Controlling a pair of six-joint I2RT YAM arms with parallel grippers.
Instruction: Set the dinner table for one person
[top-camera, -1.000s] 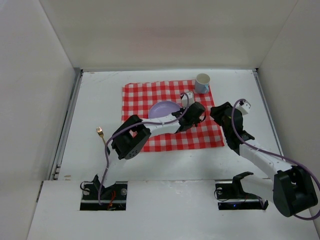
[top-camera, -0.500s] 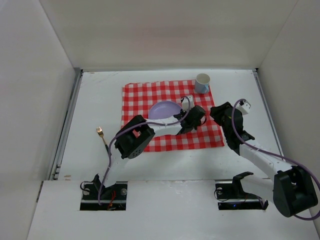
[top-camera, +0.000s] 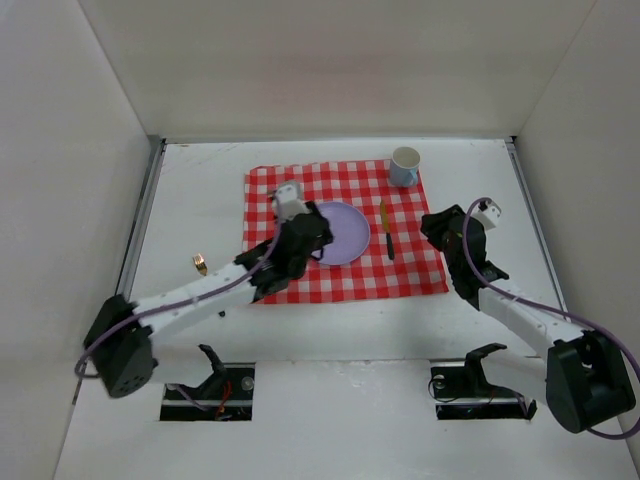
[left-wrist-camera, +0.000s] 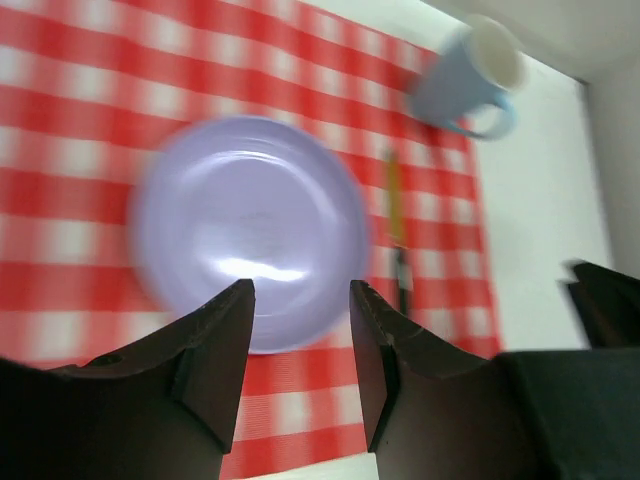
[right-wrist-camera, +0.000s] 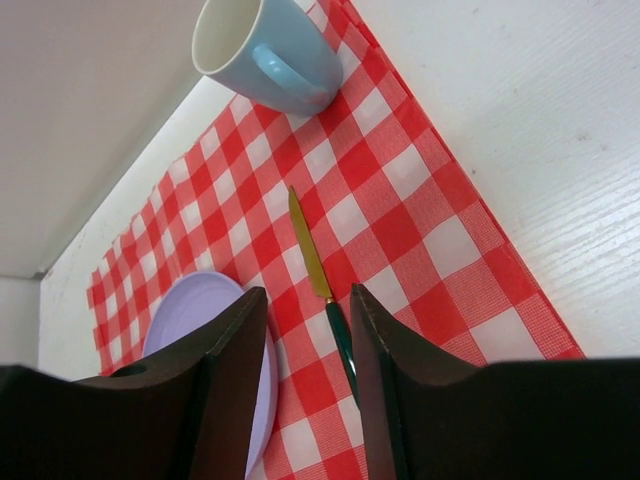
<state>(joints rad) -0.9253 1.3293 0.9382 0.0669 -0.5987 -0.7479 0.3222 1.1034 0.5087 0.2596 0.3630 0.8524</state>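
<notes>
A lilac plate (top-camera: 345, 232), a knife (top-camera: 386, 230) beside it and a blue mug (top-camera: 405, 166) are seen on the checked cloth (top-camera: 420, 270) spread mid-way across the dinner table (top-camera: 200, 190). The left gripper (left-wrist-camera: 300, 300) and right gripper (right-wrist-camera: 308, 300) are held above, fingers parted, empty.

The cloth (top-camera: 340, 180) lies on the table (top-camera: 200, 180). On the cloth: plate (top-camera: 345, 232) central, knife (top-camera: 386, 230) just right of it, mug (top-camera: 405, 166) at the far right corner. The fork (top-camera: 200, 263) lies on the table, left of the cloth.

The dinner table (top-camera: 200, 190) is seen as a large, flat, matte white top, level and edged by upright white panels (top-camera: 60, 150). It is spread beneath both pairs of jaws, with bare white shown right of the right-hand pair.
</notes>
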